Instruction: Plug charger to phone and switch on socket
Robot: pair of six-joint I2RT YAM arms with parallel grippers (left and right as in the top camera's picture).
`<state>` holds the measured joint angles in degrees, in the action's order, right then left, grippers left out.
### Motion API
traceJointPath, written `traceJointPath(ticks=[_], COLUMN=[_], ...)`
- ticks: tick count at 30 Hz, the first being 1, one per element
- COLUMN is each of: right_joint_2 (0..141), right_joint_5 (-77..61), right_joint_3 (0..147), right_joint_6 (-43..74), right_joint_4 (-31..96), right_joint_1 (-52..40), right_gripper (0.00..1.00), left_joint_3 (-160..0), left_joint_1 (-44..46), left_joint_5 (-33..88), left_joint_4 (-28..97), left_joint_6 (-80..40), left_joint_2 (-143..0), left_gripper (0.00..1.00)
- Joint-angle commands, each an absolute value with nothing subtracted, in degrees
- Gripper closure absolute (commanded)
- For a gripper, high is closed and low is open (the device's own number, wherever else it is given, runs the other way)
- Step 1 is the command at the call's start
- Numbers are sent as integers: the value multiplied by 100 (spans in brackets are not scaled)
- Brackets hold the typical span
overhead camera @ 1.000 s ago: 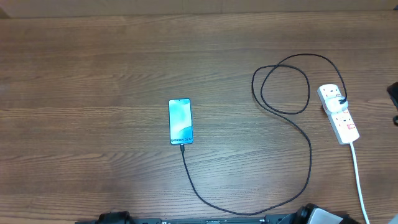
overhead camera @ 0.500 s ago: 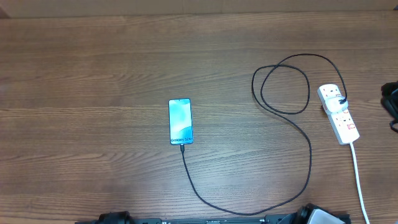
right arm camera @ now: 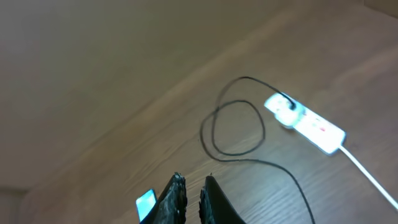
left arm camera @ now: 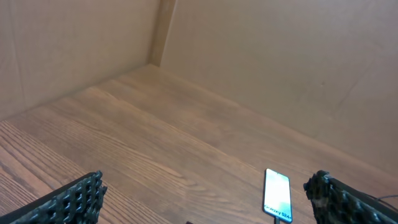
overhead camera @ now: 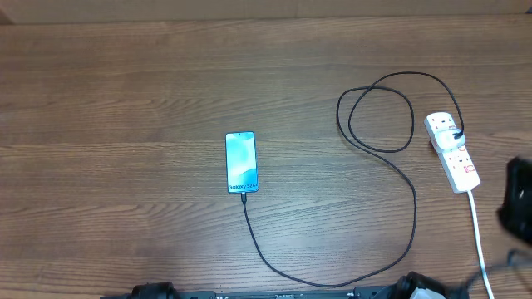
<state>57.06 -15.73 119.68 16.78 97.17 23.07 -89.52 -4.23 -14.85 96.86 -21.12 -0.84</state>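
Checked: brown wood-grain table (overhead camera: 125, 100), flat, grain running left to right. Found lying on it, near the middle: phone (overhead camera: 241, 162), face up, screen lit light blue. Found meeting the phone's near end: charger (overhead camera: 413, 208), thin black cable, sweeping toward the front edge, curving up the right side, looped once, ending at the far end of the socket (overhead camera: 453, 154). Socket flat near the right edge, red-marked, with white cord (overhead camera: 480, 232) trailing toward the front.
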Motion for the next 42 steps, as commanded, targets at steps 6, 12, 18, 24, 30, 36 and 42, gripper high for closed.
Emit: traceJointPath(ticks=[6, 12, 18, 24, 30, 36, 42], right_joint_2=[5041, 4912, 4915, 4912, 4912, 4641, 3712], right_joint_5=[-773, -604, -622, -624, -602, -447, -478], right_joint_3=[11959, 11959, 11959, 11959, 11843, 11015, 9078], right_joint_6=[1450, 1452, 1511, 1511, 1461, 1444, 1428], right_joint_4=[9706, 9703, 9703, 9703, 9703, 9249, 7592], right_joint_1=[600, 296, 296, 296, 252, 259, 257], right_gripper=[48, 0, 0, 0, 0, 0, 0], left_joint_3=[-8936, -8936, -8936, -8936, -8936, -8936, -8936], left_joint_1=[-458, -458, -458, -458, -458, -458, -458], left_joint_5=[-1544, -1544, -1544, -1544, -1544, -1544, -1544], left_joint_4=[9677, 9677, 9677, 9677, 9677, 9677, 9677], left_joint_6=[-2228, -2228, -2228, -2228, -2228, -2228, -2228], left_joint_2=[-30, -30, -30, -30, -30, -30, -30], left_gripper=[0, 0, 0, 1, 0, 0, 0])
